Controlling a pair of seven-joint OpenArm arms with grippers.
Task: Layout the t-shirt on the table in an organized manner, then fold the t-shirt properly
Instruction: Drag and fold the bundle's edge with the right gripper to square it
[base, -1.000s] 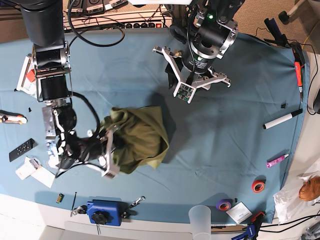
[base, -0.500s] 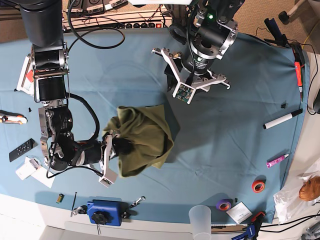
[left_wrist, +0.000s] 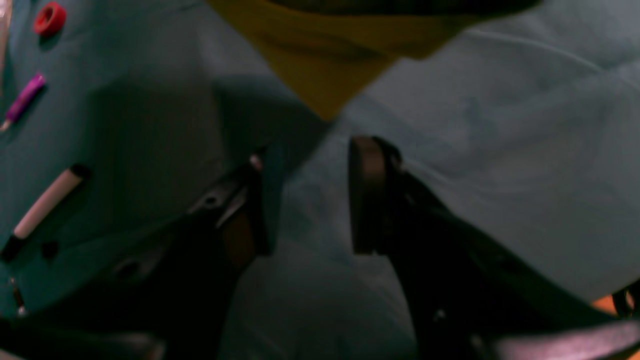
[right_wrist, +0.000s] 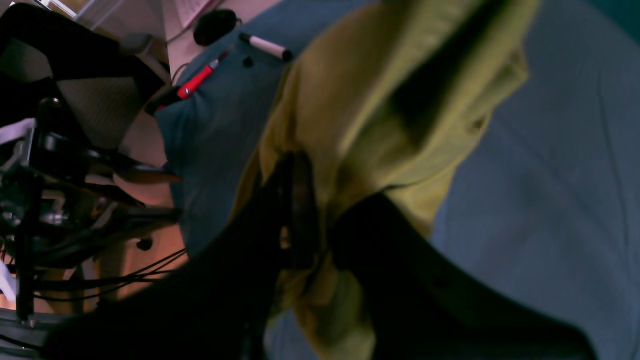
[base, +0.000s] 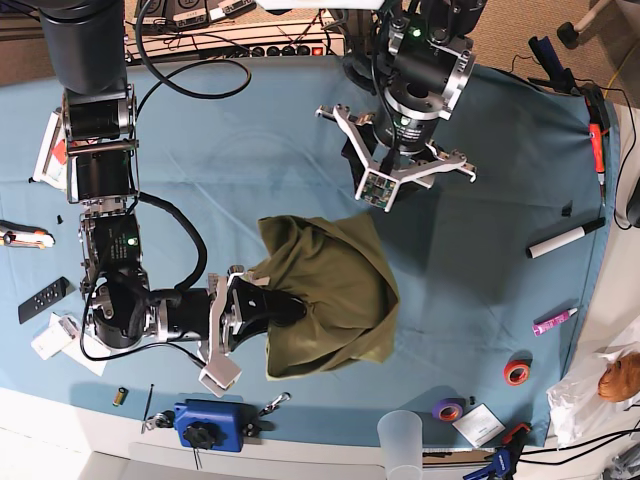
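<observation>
At lower centre of the base frame our right gripper (base: 268, 308) is clamped on the bunched t-shirt (base: 335, 290), while our left gripper (left_wrist: 305, 200) hangs parted above the table (base: 480, 280).

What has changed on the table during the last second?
The right tool, shut on the t-shirt, dragged it toward the table centre, spreading it wider. The left tool shifted slightly, open and empty. The marker and tape rolls stayed put.

Along one side: white marker (base: 566, 239), purple pen (base: 554, 321), red tape roll (base: 516, 373), purple tape roll (base: 449, 409). Blue clamp-like tool (base: 208, 424) and clear cup (base: 401, 440) at near edge; possibly a remote (base: 43, 299) opposite.
</observation>
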